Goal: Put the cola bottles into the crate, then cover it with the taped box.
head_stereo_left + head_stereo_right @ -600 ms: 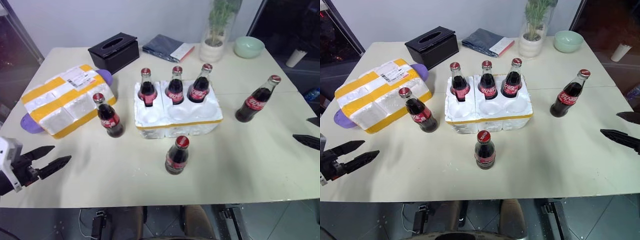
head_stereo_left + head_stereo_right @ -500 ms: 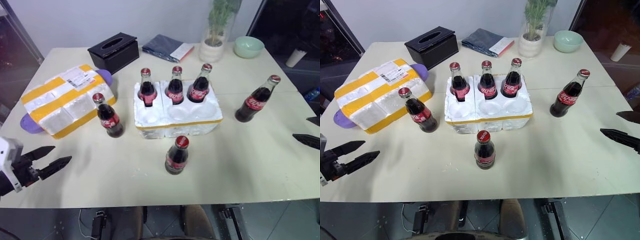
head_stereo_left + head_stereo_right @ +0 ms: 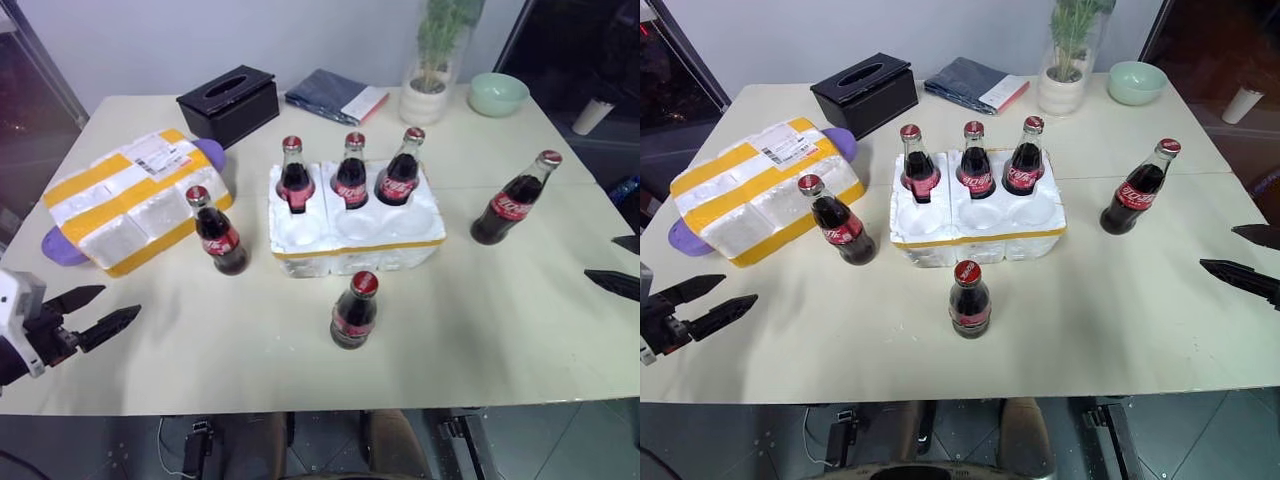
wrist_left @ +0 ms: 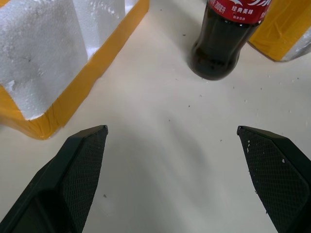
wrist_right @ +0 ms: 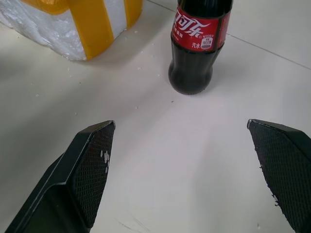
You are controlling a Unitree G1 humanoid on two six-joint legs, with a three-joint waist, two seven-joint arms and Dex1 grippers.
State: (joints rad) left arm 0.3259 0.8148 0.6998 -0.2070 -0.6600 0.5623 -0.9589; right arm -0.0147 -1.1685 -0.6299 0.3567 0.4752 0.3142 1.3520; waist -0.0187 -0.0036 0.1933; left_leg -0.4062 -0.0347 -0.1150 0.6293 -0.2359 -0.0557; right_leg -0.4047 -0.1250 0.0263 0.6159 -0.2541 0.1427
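The white foam crate (image 3: 402,254) with a yellow band sits mid-table. Three cola bottles stand in its back wells (image 3: 293,176) (image 3: 351,172) (image 3: 398,173); the front wells are empty. Loose bottles stand left of the crate (image 3: 220,234), in front of it (image 3: 353,311) and far right (image 3: 514,201). The taped box (image 3: 128,201) lies at the left. Open and holding nothing, my left gripper (image 3: 95,310) hovers near the table's front left edge. In its wrist view, the left gripper (image 4: 171,128) faces the left bottle (image 4: 226,41). At the right edge my right gripper (image 3: 1245,255) is open, facing a bottle (image 5: 197,48).
A black tissue box (image 3: 230,103), a folded blue cloth (image 3: 335,96), a potted plant in a glass jar (image 3: 430,80) and a green bowl (image 3: 497,93) line the far side. A purple object (image 3: 58,249) pokes out under the taped box.
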